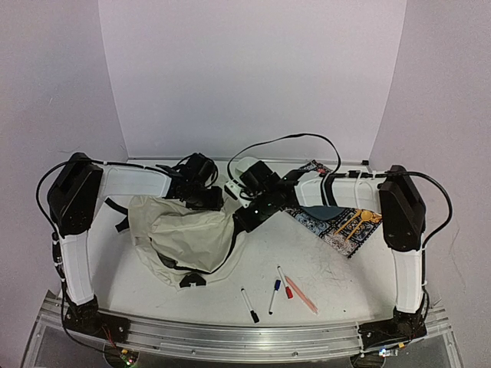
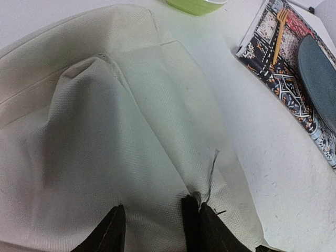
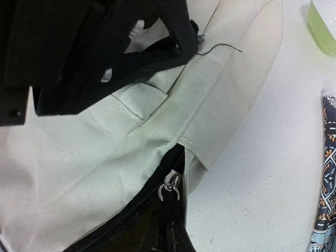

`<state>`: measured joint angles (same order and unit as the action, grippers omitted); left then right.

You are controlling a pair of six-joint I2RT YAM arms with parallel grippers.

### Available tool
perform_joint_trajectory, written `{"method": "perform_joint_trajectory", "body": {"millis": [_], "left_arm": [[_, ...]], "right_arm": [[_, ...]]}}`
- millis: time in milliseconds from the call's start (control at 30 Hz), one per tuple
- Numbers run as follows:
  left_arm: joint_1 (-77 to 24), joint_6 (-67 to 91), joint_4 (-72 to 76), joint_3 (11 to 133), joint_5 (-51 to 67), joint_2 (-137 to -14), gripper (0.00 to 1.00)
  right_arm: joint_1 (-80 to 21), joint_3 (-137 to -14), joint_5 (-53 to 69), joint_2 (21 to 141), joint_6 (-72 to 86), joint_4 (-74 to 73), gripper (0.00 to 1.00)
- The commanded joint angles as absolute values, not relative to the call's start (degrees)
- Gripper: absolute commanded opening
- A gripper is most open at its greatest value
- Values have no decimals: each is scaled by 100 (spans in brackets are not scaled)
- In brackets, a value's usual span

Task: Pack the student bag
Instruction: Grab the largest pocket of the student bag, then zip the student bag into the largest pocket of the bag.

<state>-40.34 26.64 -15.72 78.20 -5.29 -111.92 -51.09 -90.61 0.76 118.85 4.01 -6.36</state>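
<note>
Left wrist view: the left fingers (image 2: 193,223) stand narrow, with a fold of the bag (image 2: 105,131) bunched between them and the cloth tenting up toward them. I judge they are pinching that fold. It is thin, smooth fabric held near an edge, so a hard tug could slide it out and drop the raised side.

Right wrist view: the zip pull (image 3: 169,190) hangs at the end of the black zip line, and its tab runs down into shadow at the bottom edge. The right fingers (image 1: 242,218) show only from above, at the bag's right edge, and I cannot tell whether they grip the pull. A loose thread (image 3: 220,48) and a cloth flap lie close to the zip, and either could snag the slider.

Black parts of the left arm fill the upper left of the right wrist view, so the two arms are working very near each other. A careless move by either could knock them together.

From above, the bag lies on the counter (image 1: 307,261) left of centre, its far edge lifted. A patterned placemat sits to its right and a green thing (image 2: 194,5) just beyond it. Dragging the bag could push either one.
</note>
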Motion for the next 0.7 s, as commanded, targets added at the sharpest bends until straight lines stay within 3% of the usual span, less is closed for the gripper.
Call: {"method": "perform_joint_trajectory", "body": {"millis": [0, 100, 133, 667], "left_arm": [[-3968, 2800, -1621, 8256, -229, -11421, 29], [-3880, 2857, -1619, 8355, -245, -11567, 3], [-3840, 2883, -1622, 8392, -260, -11609, 1], [-3328, 3051, -1772, 8998, -1029, -12341, 0]], "right_arm": [[-5142, -8993, 71, 11723, 308, -686, 0], [-5142, -8928, 170, 11613, 253, -686, 0], [-5145, -8882, 207, 11547, 228, -686, 0], [-5168, -8241, 1052, 10643, 103, -1093, 0]]}}
